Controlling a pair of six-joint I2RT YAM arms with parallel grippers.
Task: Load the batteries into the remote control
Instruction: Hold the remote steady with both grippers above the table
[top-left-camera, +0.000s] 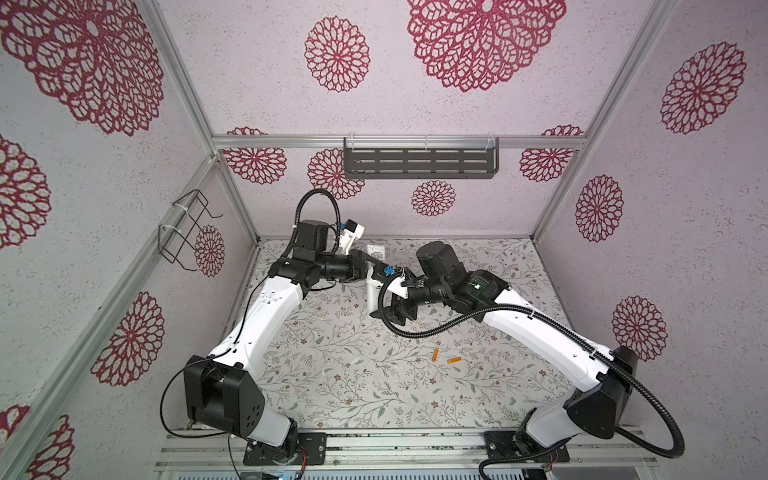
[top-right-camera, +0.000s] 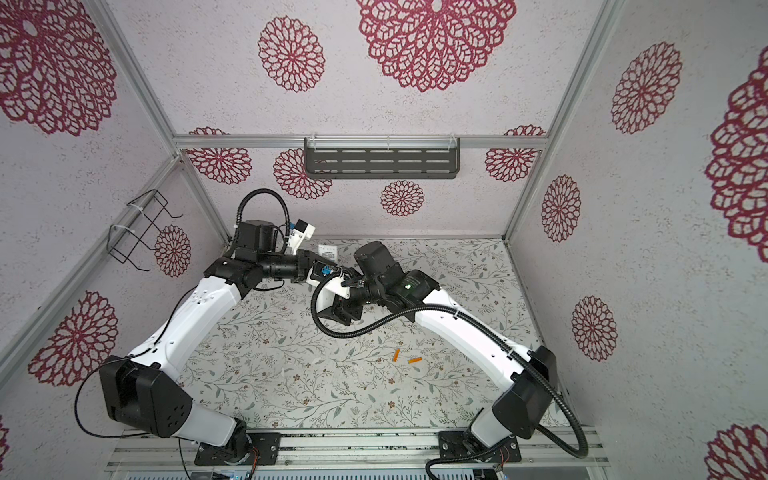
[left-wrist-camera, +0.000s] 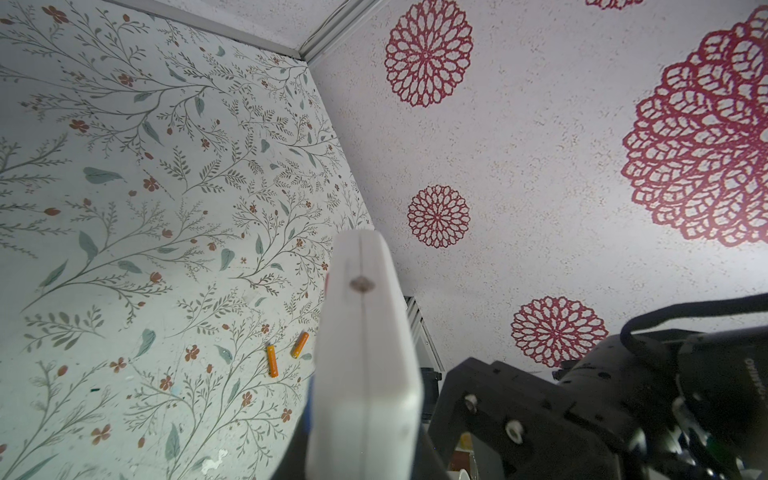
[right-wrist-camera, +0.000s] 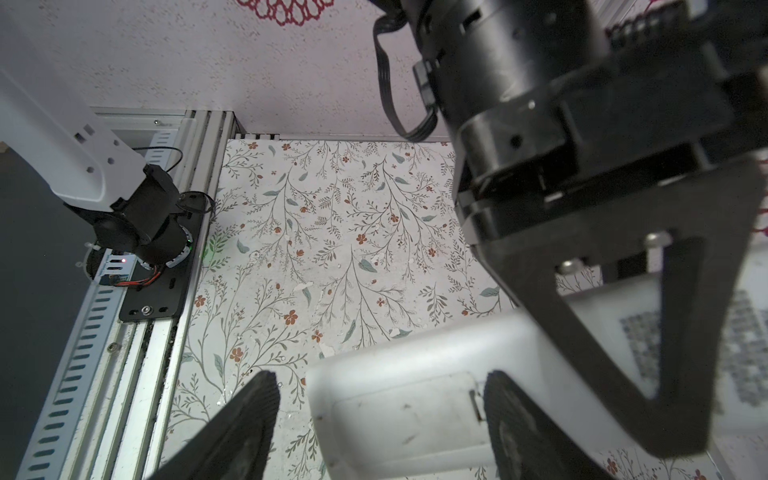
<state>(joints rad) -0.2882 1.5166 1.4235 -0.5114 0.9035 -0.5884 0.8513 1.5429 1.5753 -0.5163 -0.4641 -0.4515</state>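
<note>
Early stage: the left hand (top-left-camera: 365, 268) is clamped on the remote (left-wrist-camera: 365, 353), holding it up off the surface (top-left-camera: 332, 374). The right hand (right-wrist-camera: 378, 399) stands wide astride the remote's free end, with one finger (right-wrist-camera: 257, 399) clear of it. The cover (right-wrist-camera: 399, 411) there looks still shut, and both batteries (top-left-camera: 435, 354) lie on the surface well apart from the remote, so opening and loading appear to remain.

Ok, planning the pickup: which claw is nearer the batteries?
Right. The right claw hangs behind the batteries, open at one end of the remote; the left claw, gripping it, sits farther back.
</note>
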